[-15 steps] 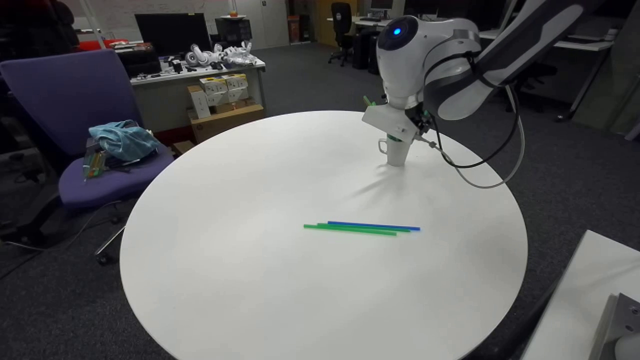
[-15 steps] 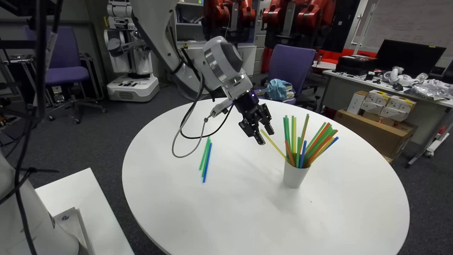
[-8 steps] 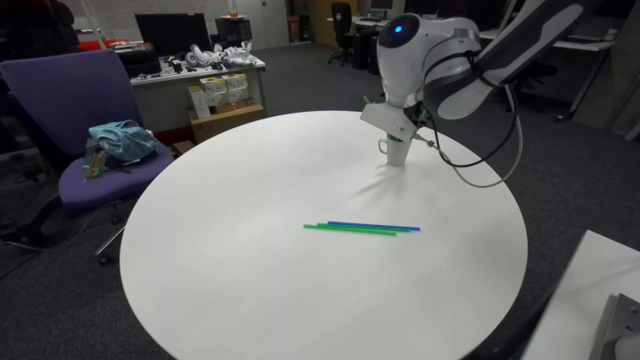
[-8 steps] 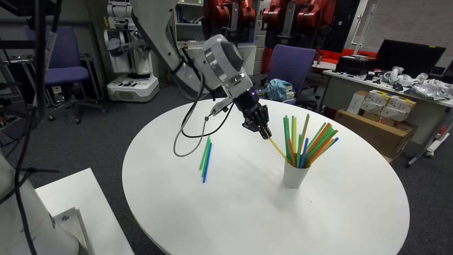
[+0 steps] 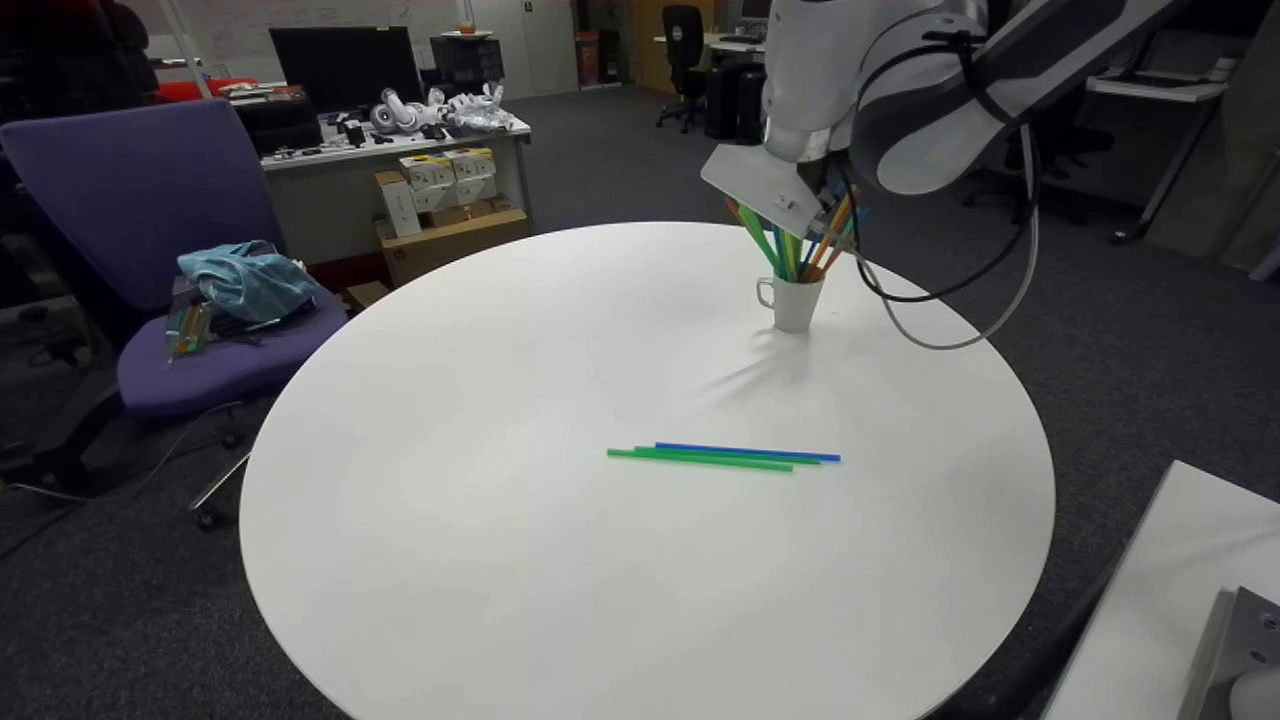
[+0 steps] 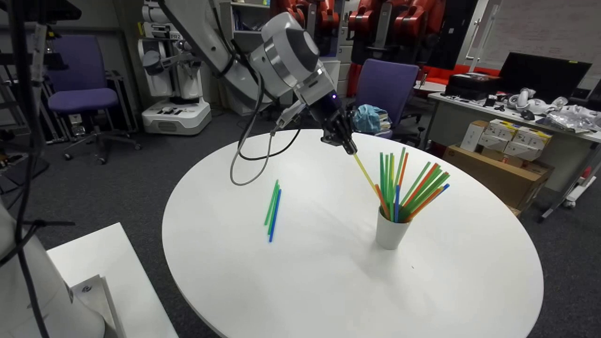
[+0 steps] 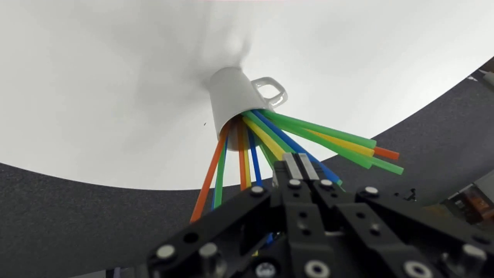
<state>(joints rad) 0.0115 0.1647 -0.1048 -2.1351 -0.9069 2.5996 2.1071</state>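
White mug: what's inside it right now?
Drinking straws in green, blue, yellow and orange fan out of the mug, including a yellow straw clamped in the gripper. Their lower ends and the mug's bottom are hidden by its wall and the straws.

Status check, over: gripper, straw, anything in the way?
Gripper shut on yellow straw. Straw tilted, running down into white mug. Other straws crowd the mug, may snag.

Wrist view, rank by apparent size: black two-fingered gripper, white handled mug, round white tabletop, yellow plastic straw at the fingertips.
1. Round white tabletop
2. Black two-fingered gripper, probably enlarged by nearness
3. White handled mug
4. Yellow plastic straw, visible part
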